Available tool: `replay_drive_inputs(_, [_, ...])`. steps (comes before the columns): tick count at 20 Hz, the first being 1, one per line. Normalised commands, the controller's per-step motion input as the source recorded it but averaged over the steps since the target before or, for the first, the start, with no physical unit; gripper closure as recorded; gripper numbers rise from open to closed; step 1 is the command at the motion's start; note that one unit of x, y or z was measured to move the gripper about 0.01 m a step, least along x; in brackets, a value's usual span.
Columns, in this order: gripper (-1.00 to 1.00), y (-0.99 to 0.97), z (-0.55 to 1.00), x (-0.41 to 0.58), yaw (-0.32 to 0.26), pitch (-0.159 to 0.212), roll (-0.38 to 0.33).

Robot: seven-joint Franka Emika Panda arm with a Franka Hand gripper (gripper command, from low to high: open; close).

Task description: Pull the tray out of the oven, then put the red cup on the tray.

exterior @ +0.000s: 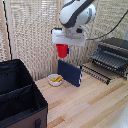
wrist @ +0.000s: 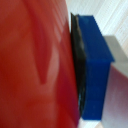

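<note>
Red cup (exterior: 61, 50) hangs clamped in the pincer (exterior: 62, 48), above the table.

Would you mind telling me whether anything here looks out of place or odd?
Nothing looks spilled or damaged. The one oddity: a navy board stands upright on the table, right below the red cup in the gripper.

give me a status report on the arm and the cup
Gripper shut on red cup, held in the air above the blue board. Tray out of the oven, bare. White bowl beside the board, off the tray.
</note>
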Motion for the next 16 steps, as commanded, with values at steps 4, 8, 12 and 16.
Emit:
replay_drive_inputs(4, [1.00, -0.57, 0.54, 0.164, -0.175, 0.000, 0.023])
replay_drive_inputs(8, [1.00, -0.63, 0.45, 0.016, -0.181, 0.000, 0.018])
replay_drive_inputs(12, [1.00, -0.68, 0.32, -0.015, -0.179, 0.000, 0.010])
replay_drive_inputs(16, [1.00, -0.71, 0.22, -0.084, -0.173, 0.000, 0.009])
